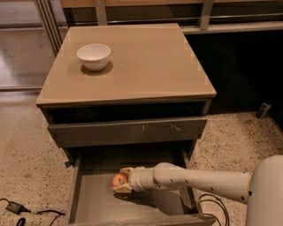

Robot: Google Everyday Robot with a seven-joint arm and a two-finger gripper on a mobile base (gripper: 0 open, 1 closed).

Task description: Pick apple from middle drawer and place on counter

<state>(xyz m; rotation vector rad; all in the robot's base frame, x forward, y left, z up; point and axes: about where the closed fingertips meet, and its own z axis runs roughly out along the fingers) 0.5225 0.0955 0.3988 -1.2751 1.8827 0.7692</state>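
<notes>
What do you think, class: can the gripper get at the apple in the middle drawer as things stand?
Probably yes. The gripper is down inside the open middle drawer, right at the apple, with nothing between them; the drawer front above does not block it.

floor: speckled terrazzo | back: metal railing | left: glass panel | bottom-left: black cable

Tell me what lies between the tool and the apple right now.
Nothing. In the camera view the tool is right at the apple inside the middle drawer, with no other object showing between them.
</notes>
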